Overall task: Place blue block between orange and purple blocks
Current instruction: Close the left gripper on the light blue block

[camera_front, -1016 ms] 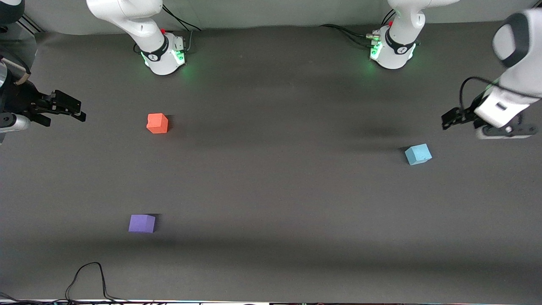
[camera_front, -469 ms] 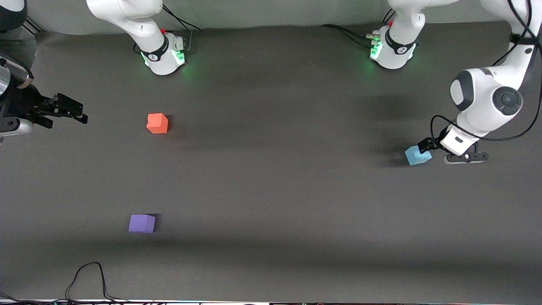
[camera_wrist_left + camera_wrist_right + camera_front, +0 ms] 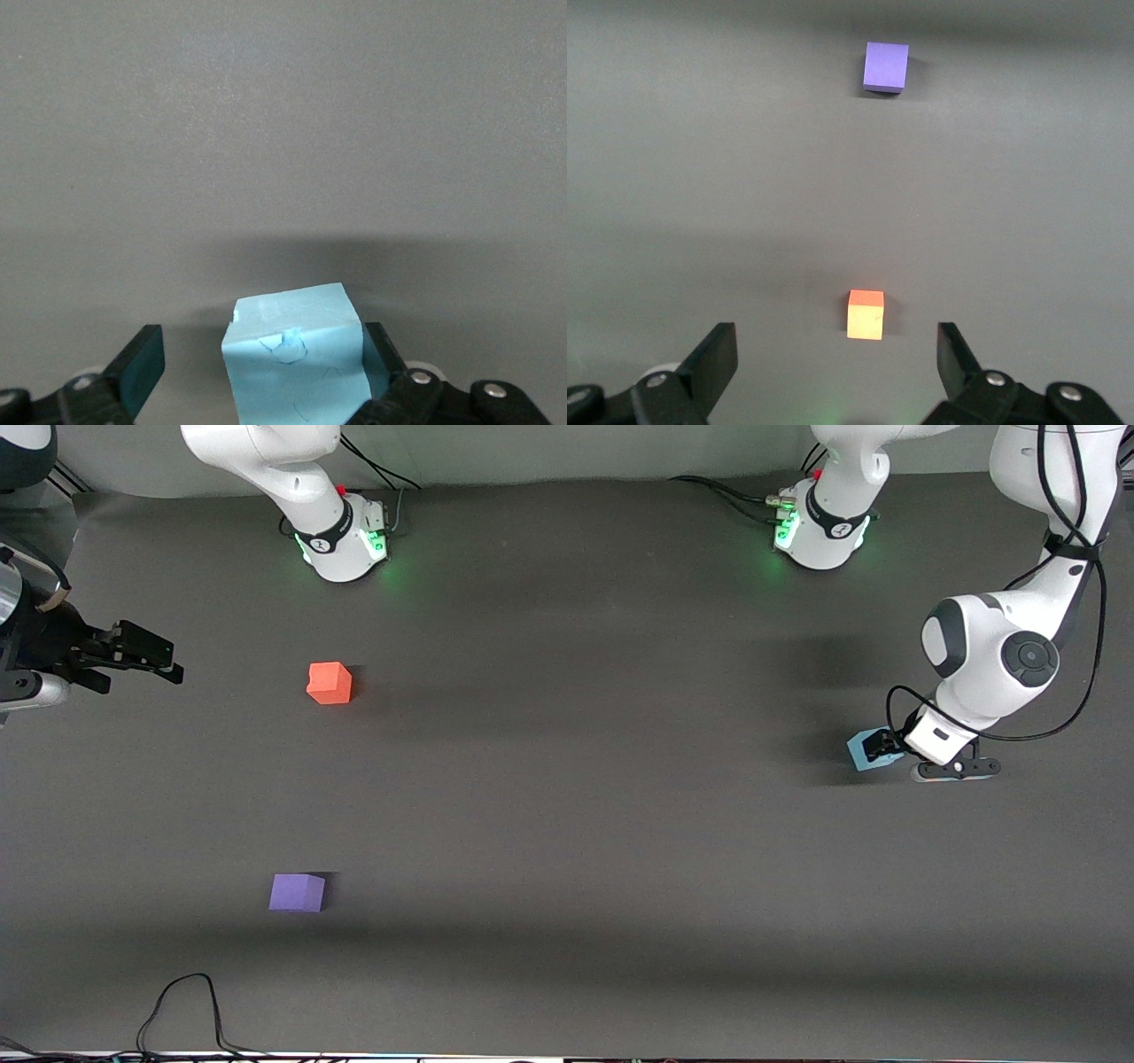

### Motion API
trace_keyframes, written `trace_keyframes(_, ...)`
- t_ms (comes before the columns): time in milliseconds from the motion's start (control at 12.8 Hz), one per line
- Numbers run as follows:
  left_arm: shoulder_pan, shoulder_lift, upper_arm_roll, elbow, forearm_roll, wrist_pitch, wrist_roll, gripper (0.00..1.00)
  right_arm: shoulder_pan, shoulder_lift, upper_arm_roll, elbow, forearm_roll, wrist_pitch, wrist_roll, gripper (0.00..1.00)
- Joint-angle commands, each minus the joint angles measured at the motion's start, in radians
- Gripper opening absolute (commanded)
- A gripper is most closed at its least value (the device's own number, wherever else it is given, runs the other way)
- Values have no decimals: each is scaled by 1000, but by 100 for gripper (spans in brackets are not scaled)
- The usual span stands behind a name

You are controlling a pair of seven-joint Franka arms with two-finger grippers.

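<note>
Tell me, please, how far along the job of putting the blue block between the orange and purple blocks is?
Nothing is placed yet. In hand: the left hand is down around the blue block, open, one finger touching it, a gap at the other; the block sits on the table at the left arm's end. Left: close, lift, carry, and set it between the orange block and the purple block. The right hand waits, open.

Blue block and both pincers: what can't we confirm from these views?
- Blue block: near end cut off by the left wrist view's edge; in the front view the left pincer covers part of it.
- Finger contact: one pad stands apart; the other side is unclear.
- Right pincer: waits, open, arm cropped at the front view's edge.
</note>
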Motion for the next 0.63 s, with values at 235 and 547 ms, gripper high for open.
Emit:
trace_keyframes(235,-35,33,-3,3,-3,-13,-63,100,13,13,-1,16,-20,-2,21,100)
trace_keyframes(547,-30,32,0,8,1,-42,-55,95,13,13,-1,14,-20,-2,21,100)
